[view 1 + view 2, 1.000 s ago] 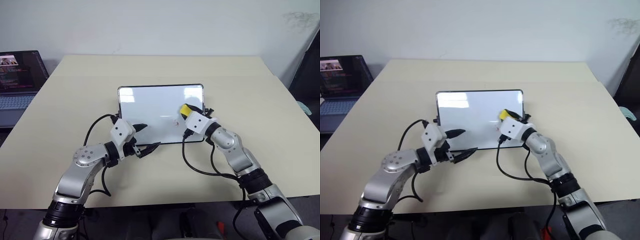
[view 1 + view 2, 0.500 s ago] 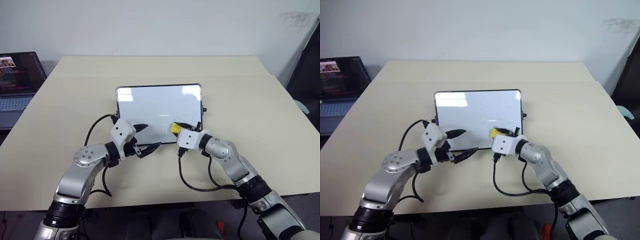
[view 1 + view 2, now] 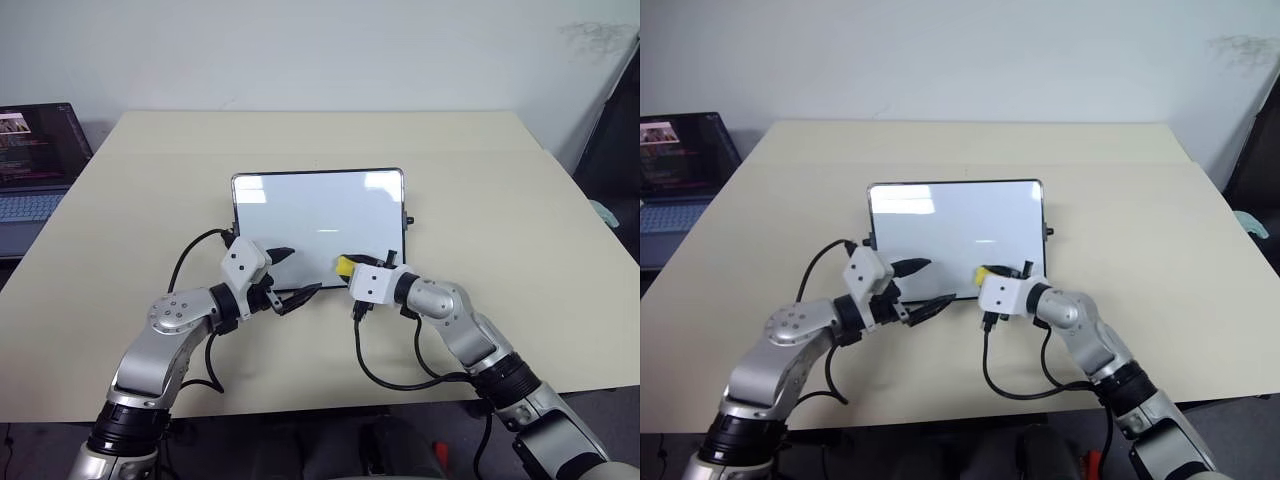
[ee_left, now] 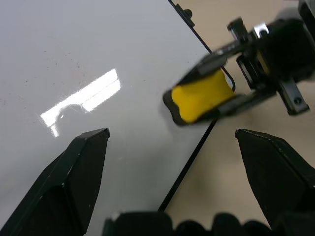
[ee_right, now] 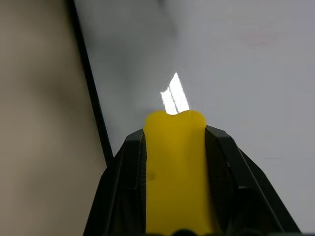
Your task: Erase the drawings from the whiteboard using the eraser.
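Whiteboard [image 3: 318, 225]: propped at a slant on the beige table [image 3: 500, 200], centre of the frame; surface looks clean, no red marks I can make out
Eraser [image 3: 344, 265]: yellow, over the board's lower right edge
Right gripper [image 3: 348, 268]: fingers clamped on the eraser
Left gripper [image 3: 294, 273]: fingers spread wide, holding nothing, at the board's lower left edge
Laptop [image 3: 35, 165]: far left, screen lit
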Robot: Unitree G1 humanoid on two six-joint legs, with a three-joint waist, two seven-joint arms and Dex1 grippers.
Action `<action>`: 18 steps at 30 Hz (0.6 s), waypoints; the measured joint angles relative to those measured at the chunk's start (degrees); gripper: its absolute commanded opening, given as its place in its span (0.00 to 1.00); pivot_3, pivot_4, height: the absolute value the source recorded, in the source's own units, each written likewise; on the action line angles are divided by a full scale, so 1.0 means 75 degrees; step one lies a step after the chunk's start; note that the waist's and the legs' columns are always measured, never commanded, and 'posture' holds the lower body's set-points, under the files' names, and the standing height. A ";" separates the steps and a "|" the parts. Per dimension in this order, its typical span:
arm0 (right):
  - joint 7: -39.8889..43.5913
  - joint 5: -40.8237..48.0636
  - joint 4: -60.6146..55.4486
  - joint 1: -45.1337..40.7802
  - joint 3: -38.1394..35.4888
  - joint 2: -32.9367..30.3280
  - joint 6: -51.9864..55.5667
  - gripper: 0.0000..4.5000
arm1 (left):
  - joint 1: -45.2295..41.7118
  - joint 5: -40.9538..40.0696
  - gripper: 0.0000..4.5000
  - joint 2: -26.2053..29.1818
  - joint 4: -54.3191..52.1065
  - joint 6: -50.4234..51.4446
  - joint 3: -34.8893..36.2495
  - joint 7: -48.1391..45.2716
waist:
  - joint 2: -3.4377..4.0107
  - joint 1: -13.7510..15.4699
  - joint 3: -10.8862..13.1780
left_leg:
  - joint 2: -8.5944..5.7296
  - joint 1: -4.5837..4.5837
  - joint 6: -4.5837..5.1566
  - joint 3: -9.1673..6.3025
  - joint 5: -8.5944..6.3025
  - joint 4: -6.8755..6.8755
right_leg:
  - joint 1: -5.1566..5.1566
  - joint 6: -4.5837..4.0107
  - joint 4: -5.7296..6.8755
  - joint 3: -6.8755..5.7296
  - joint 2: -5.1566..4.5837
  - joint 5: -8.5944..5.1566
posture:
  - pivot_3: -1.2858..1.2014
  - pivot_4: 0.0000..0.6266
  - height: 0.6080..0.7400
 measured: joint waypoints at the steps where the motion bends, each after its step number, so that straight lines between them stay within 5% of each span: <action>1: -0.0270 -0.0087 0.0054 -0.0102 -0.0024 0.0017 0.0000 0.29 | 0.0022 -0.0003 1.00 0.0000 -0.0007 0.0000 0.0000 0.0001 | 0.0000 0.0001 0.0000 | 0.0000 0.0002 0.0001 0.0000 0.0001 0.0001 | 0.0000 0.0001 0.0001 0.0001 0.0000 0.0002 | 0.52 0.24 1.00; 8: -0.1087 -0.0151 0.0205 -0.0445 -0.0563 0.0045 0.0033 0.29 | 0.0030 -0.0012 1.00 0.0000 -0.0092 0.0000 -0.0001 0.0004 | 0.0000 0.0014 0.0000 | 0.0000 -0.0007 -0.0001 0.0003 0.0000 -0.0004 | 0.0000 -0.0003 -0.0008 0.0000 0.0000 -0.0002 | 0.52 0.24 1.00; 18: 0.0492 0.0025 -0.0243 0.0139 -0.0078 -0.0360 0.0206 0.29 | 0.0055 -0.0013 1.00 -0.0044 -0.0093 0.0000 0.0001 0.0017 | -0.0002 -0.0009 -0.0001 | 0.0002 0.0012 0.0000 -0.0001 0.0000 -0.0004 | 0.0004 -0.0002 0.0000 0.0003 -0.0001 -0.0001 | 0.52 0.24 1.00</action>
